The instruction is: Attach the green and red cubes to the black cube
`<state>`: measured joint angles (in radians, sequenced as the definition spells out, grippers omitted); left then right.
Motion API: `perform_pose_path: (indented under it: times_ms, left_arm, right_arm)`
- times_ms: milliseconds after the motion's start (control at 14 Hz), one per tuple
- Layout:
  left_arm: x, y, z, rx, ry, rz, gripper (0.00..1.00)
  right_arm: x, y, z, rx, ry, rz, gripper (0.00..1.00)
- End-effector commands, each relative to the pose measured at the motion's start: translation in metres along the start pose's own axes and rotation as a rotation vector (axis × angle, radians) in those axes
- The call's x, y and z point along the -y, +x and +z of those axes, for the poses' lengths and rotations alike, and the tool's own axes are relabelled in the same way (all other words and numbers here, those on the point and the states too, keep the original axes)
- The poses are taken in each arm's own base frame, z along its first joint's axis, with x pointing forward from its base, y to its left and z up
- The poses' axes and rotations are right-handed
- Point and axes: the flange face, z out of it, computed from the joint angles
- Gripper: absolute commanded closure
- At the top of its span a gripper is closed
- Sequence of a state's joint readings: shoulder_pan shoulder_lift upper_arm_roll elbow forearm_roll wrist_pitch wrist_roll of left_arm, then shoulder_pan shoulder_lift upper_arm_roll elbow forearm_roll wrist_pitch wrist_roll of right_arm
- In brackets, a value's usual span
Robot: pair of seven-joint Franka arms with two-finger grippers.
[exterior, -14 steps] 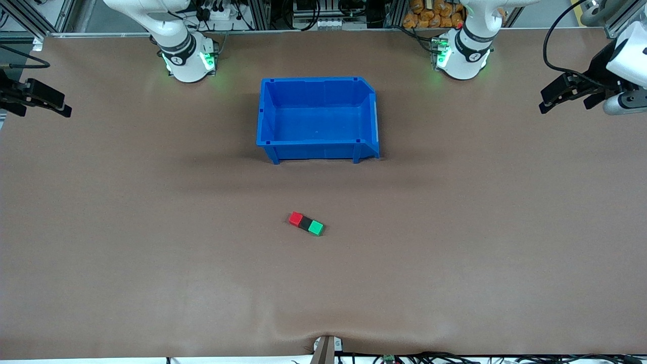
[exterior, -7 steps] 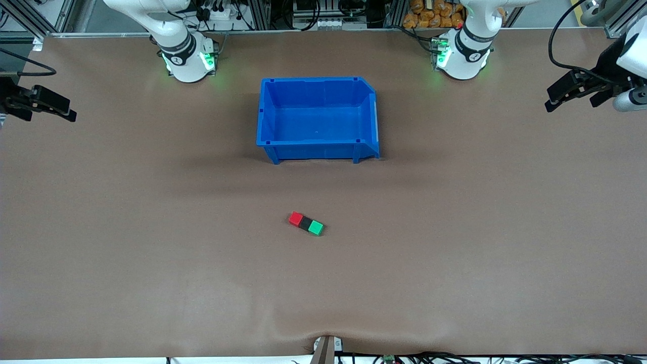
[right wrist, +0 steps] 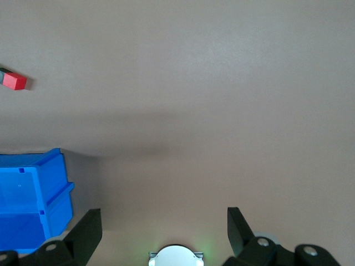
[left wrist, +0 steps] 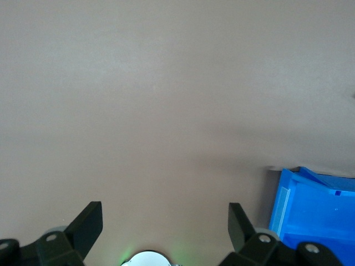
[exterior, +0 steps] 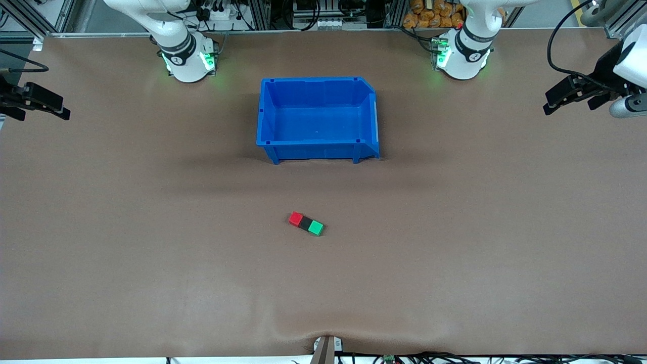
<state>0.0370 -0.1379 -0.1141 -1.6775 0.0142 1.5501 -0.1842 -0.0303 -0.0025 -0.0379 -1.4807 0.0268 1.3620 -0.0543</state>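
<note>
three tiny cubes sit in a row on the brown table cover (exterior: 151, 263), near the middle of the table. the small bright red cube (exterior: 295, 218) is at one end, the small matte black cube (exterior: 305, 223) is in the middle, & the small bright green cube (exterior: 316, 228) is at the other end. the black one touches both of its neighbours, so all three look stuck in one short line. the row is a bit slanted: the red end points toward the right arm's end of the table, the green end toward the left arm's end & a bit nearer to the front camera.

the big blue plastic bin (exterior: 317, 86) stands farther from the front camera than the cubes, between the two white robot bases. nothing shows inside it.

the left gripper (exterior: 566, 98) is up in the air over the table edge at the left arm's end, well apart from the cubes. its black fingers (left wrist: 89, 224) are spread wide w/ nothing between them. its wrist view shows bare table & a corner of the blue bin.

the right gripper (exterior: 45, 103) is up over the table edge at the right arm's end, also well apart from the cubes. its fingers (right wrist: 89, 227) are spread wide too, holding nothing. its wrist view shows the red cube w/ a bit of black next to it, & a corner of the bin.
</note>
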Motion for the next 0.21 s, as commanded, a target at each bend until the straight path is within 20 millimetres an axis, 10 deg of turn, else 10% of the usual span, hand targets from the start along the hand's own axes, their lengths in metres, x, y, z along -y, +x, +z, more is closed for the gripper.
perform_pose_path:
  times_ms: [0,143]
  left_arm:
    - [0.0027,0.0017,-0.007,-0.004,0.024,0.008,0.0]
    - [0.0019,0.0009,-0.0076,-0.004,0.024,0.012,0.0]
  right_arm:
    - [-0.0029,-0.0103,-0.0052,-0.01,0.015,-0.008,0.0]
    - [-0.0028,-0.0094,-0.0048,-0.012,0.017,-0.008,0.0]
